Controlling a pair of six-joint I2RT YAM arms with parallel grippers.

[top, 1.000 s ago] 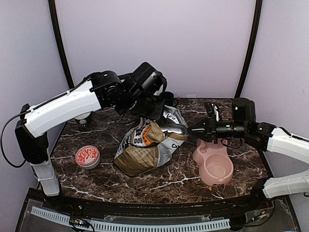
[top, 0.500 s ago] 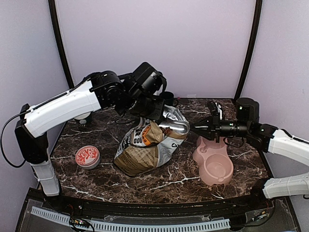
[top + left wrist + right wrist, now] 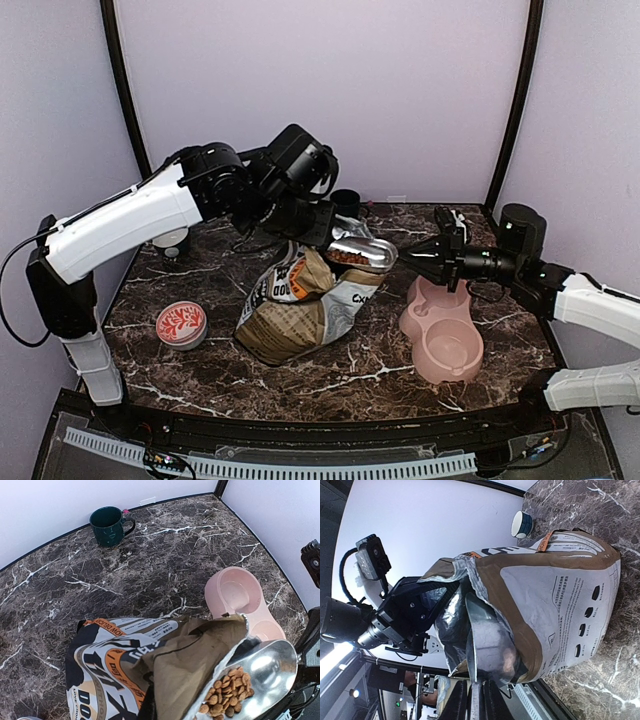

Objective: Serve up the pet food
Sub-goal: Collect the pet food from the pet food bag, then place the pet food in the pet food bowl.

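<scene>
The pet food (image 3: 227, 692) is a small heap of brown kibble lying in a silver scoop (image 3: 270, 670). The scoop (image 3: 362, 255) hangs level at the mouth of the tan-and-white bag (image 3: 300, 300), left of the pink double bowl (image 3: 440, 335). My right gripper (image 3: 420, 257) is shut on the scoop's handle (image 3: 476, 700); in the right wrist view the scoop (image 3: 490, 640) shows edge-on. My left gripper (image 3: 318, 228) is shut on the bag's upper edge and holds the foil mouth open. Its fingers are hidden behind the bag (image 3: 115, 670) in the left wrist view.
A red round tin (image 3: 181, 323) sits at the left front of the marble table (image 3: 380, 375). A dark green mug (image 3: 107, 526) stands at the back wall behind the bag. The pink bowl (image 3: 235, 592) lies just beyond the bag's mouth.
The right arm has drawn back to the right and lifted the scoop partway out of the bag's mouth, kibble now showing in it. The left arm has raised the bag's edge slightly.
</scene>
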